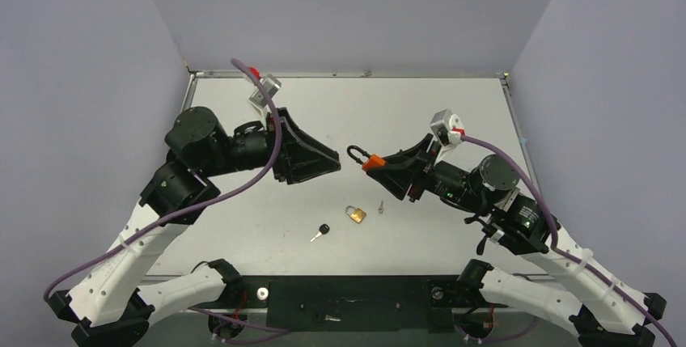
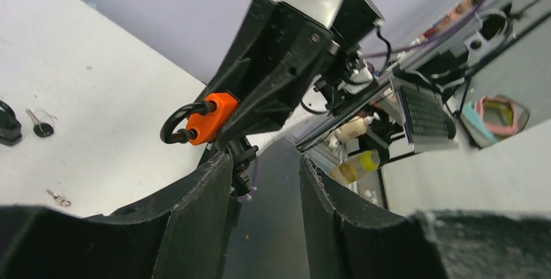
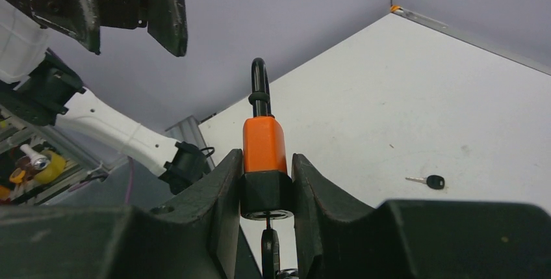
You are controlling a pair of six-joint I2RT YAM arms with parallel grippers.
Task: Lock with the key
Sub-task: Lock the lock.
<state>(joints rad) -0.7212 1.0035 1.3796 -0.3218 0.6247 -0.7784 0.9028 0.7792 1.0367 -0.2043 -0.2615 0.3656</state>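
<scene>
My right gripper (image 1: 382, 166) is shut on an orange padlock (image 1: 371, 162) with a black base and a black shackle (image 1: 353, 151), held above the table with the shackle pointing left. In the right wrist view the padlock (image 3: 264, 144) sits upright between my fingers (image 3: 221, 188), and a key (image 3: 267, 243) hangs from the keyhole in its base. My left gripper (image 1: 334, 161) is open and empty, level with the shackle and a short gap to its left. In the left wrist view (image 2: 265, 162) the padlock shows just beyond the tip of the left finger. Whether the shackle is latched I cannot tell.
On the table below lie a brass padlock (image 1: 356, 214), a small silver key (image 1: 380, 206) and a black-headed key (image 1: 321, 231), which also shows in the right wrist view (image 3: 429, 181). Grey walls close in the table on three sides.
</scene>
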